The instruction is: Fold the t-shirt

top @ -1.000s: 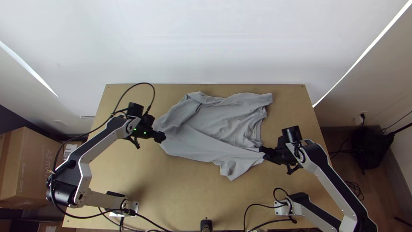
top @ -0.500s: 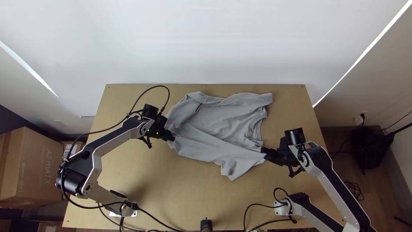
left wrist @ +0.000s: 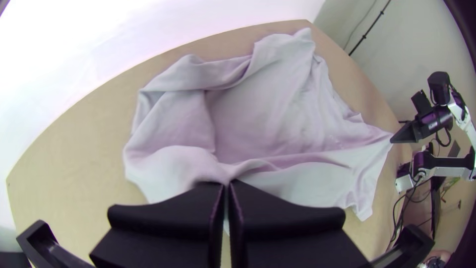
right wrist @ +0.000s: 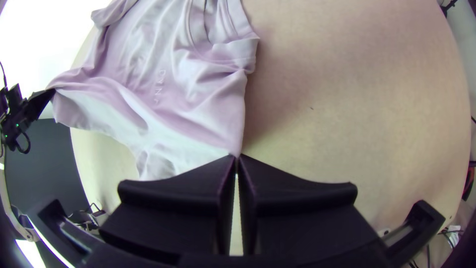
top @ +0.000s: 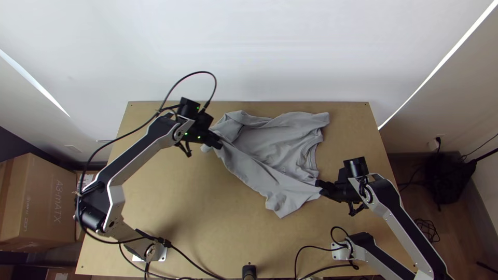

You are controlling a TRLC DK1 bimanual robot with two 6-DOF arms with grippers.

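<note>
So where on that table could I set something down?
The widest bare patch of table lies between the t-shirt and the near edge. Another strip runs between the collar and the table's right edge, beyond the right gripper. The middle is crowded: the t-shirt lies there, with the left gripper and right gripper pinching it.

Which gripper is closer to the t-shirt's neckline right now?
Right. The right gripper pinches the t-shirt close beside the neckline; the left gripper pinches it farther away, toward the opposite end.

Matt cloth t-shirt (top: 275, 142), smooth wooden table (top: 207, 223)
Matt cardboard box (top: 39, 202) between eight and nine o'clock; smooth wall (top: 249, 52) at twelve.
</note>
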